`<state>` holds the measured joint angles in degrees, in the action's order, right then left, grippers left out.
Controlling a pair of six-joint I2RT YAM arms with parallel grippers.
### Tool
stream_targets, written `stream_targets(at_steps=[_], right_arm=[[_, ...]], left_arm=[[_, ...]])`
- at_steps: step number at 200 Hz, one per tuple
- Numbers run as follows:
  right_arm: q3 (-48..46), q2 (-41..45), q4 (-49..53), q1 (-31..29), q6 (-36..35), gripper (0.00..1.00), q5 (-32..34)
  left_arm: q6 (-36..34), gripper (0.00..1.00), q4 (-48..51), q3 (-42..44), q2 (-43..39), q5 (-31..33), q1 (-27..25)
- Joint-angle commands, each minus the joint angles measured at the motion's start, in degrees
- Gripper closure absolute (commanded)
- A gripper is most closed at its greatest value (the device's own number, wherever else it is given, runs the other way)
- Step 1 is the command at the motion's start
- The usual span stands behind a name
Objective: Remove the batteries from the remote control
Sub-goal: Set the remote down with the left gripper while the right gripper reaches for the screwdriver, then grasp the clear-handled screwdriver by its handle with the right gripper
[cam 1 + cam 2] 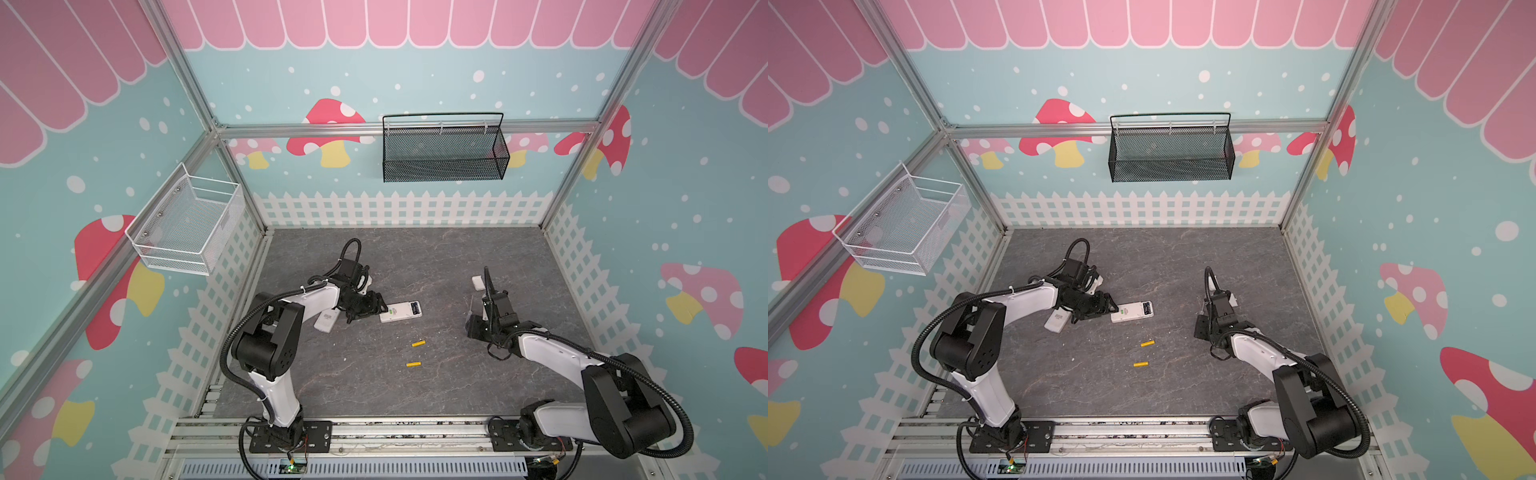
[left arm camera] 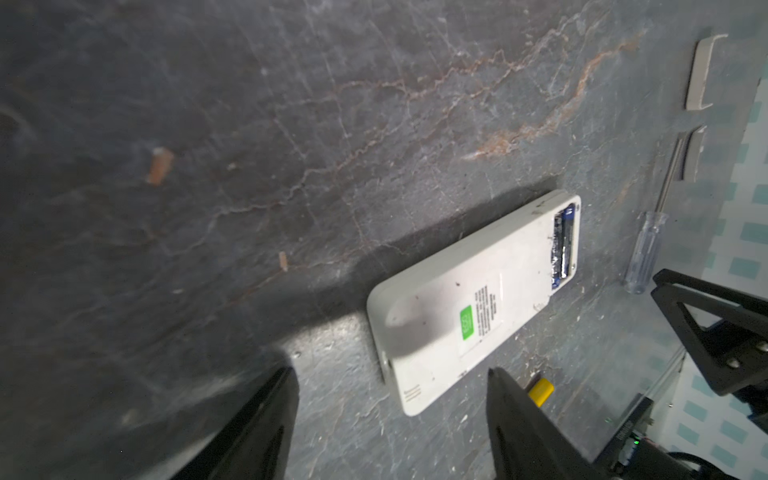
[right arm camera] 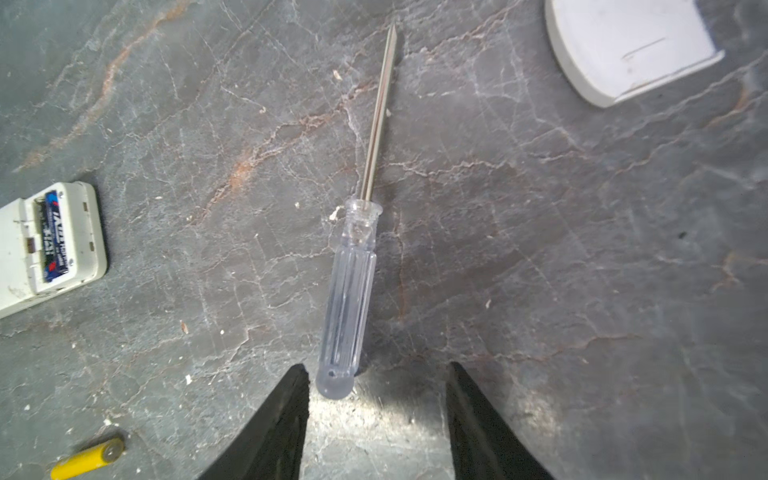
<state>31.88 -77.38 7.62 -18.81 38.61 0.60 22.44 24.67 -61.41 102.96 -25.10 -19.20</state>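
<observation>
The white remote control (image 1: 401, 312) (image 1: 1132, 312) lies back side up mid-table with its battery bay uncovered. Two dark blue-black batteries (image 2: 563, 245) (image 3: 52, 237) sit inside the bay. Two yellow batteries (image 1: 418, 343) (image 1: 413, 364) lie loose on the table nearer the front. My left gripper (image 1: 368, 313) (image 2: 390, 370) is open and holds nothing; the remote's plain end lies just off its fingertips. My right gripper (image 1: 473, 326) (image 3: 378, 368) is open over the table. The butt of a clear-handled screwdriver (image 3: 349, 291) rests between its fingertips, close to one finger.
A second white remote (image 1: 326, 322) lies partly under the left arm. A white battery cover (image 1: 478, 282) (image 3: 623, 45) rests behind the right gripper. On the walls hang a white wire basket (image 1: 187, 224) and a black mesh basket (image 1: 444, 151).
</observation>
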Motion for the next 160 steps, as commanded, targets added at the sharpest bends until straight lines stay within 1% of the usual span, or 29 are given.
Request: stream_targets(at_steps=[1, 31, 49, 75, 96, 123, 144, 160], right_arm=[[3.32, -3.42, 0.30, -0.61, 1.24, 0.45, 1.08], [4.88, -6.90, -0.06, -1.23, 2.32, 0.46, 2.11], [5.65, -8.41, 0.83, -1.85, 2.55, 0.47, 2.35], [4.95, -9.81, 0.21, -2.81, 2.22, 0.53, 3.49], [5.57, -10.49, 1.59, -2.90, 1.80, 0.61, 3.57], [4.21, -8.70, 0.75, -2.90, 1.57, 0.75, 5.23], [5.00, -8.19, 2.30, -2.90, 0.60, 0.84, 4.86], [3.64, -6.63, 1.10, -2.85, 0.06, 0.90, 4.85]], left_arm=[[-3.57, 0.21, 0.95, 1.16, -5.19, 4.52, 0.21], [-7.53, 0.17, 1.96, 1.12, -8.90, 7.43, 0.13], [-9.05, 0.16, 2.25, 1.08, -10.18, 7.88, 0.13], [-10.79, 0.11, 2.28, 0.65, -11.03, 7.97, -0.03], [-12.07, 0.10, 3.60, -0.51, -11.76, 8.44, 0.12], [-13.46, 0.09, 3.72, -0.78, -12.99, 9.29, 0.13], [-14.58, 0.09, 4.75, -1.86, -13.35, 9.28, 0.15], [-15.58, 0.08, 5.25, -2.72, -13.57, 9.46, 0.13]])
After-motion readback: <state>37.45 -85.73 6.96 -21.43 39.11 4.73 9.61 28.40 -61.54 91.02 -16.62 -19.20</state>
